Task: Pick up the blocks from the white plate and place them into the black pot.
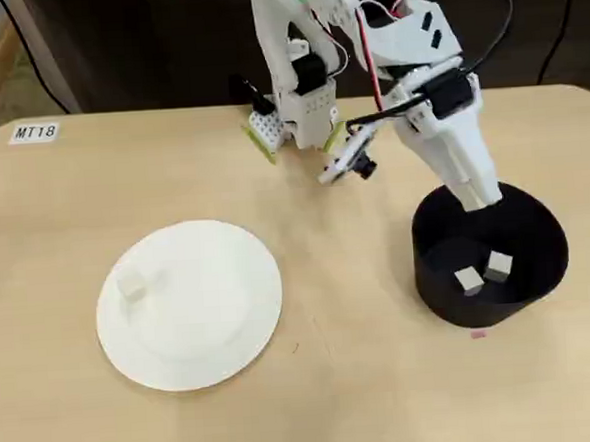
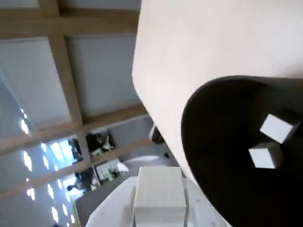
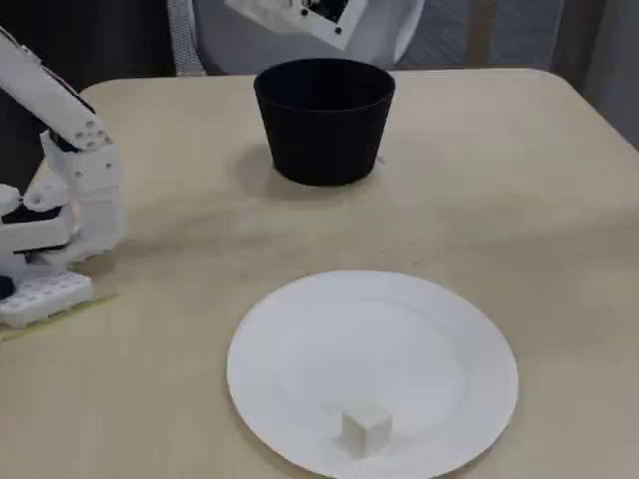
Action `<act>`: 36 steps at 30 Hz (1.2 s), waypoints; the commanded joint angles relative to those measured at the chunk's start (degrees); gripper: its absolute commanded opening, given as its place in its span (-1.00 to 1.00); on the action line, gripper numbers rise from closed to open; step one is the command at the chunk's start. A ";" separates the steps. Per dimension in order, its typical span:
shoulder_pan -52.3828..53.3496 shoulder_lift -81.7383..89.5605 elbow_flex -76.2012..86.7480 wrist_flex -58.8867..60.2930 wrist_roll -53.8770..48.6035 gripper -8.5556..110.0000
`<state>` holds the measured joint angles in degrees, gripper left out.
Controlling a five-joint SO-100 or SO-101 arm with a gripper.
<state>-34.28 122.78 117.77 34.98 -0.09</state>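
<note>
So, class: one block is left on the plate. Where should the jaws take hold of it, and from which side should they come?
Grip the block across two opposite flat side faces, coming straight down from above. It sits flat and alone on the plate, near the rim, so nothing crowds the sides. The shallow rim would probably hinder a low sideways approach. It is small, so centre the jaws well.

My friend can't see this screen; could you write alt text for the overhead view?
A white robot arm reaches its hand over a black pot holding two small pale blocks. To the left on the wooden table, one block sits on a white plate.
</note>
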 commanded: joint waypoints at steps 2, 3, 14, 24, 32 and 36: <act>-2.11 -2.37 0.79 -3.87 -1.14 -0.90; -2.37 -2.81 1.32 -4.66 -1.14 -0.90; -3.43 -3.52 4.22 -6.42 -2.02 -0.42; -0.97 -1.23 4.22 -4.83 -1.85 -0.67; 14.24 9.14 4.13 6.15 -0.79 -0.90; 29.27 12.83 3.43 12.83 1.93 -0.90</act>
<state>-14.33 132.45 122.26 44.12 0.44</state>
